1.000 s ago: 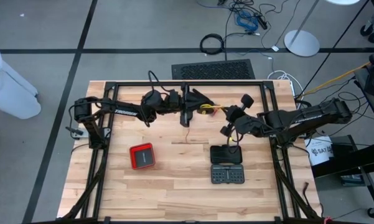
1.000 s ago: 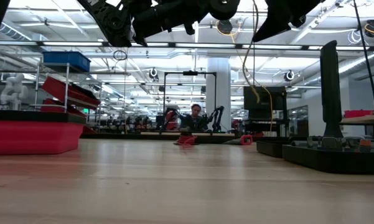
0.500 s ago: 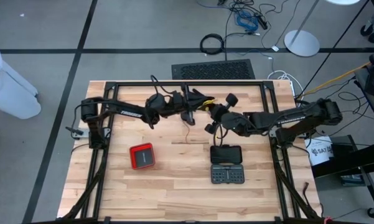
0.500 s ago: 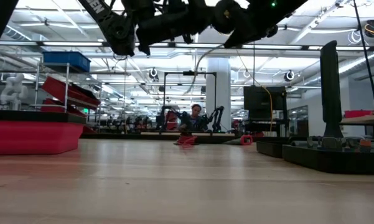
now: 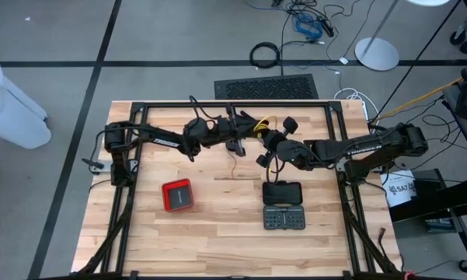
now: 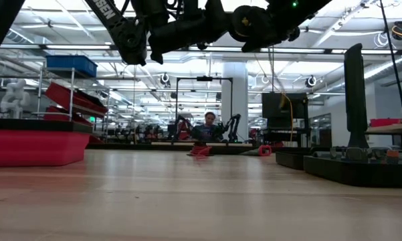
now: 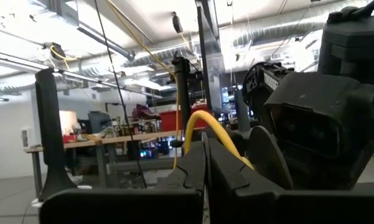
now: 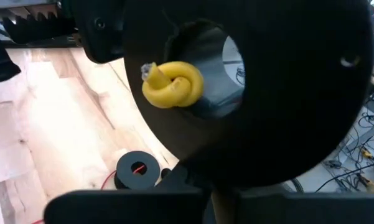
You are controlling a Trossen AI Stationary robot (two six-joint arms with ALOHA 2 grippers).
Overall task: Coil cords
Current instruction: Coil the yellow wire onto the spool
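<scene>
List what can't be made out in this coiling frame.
- High view: where the yellow cord is gripped; left gripper and right gripper crowd over it.
- Right wrist view: the cord's run past its knot; a black disc fills the picture.
- Low view: both grippers cut off by the top edge.
- High view: the thin reddish wire, too small to trace.

Pale wooden table (image 5: 217, 233) with matt grain; glossy red plastic box (image 5: 178, 195).

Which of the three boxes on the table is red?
The square box lying alone on the left arm's side; the plain case and gridded case, both black, sit together.
</scene>
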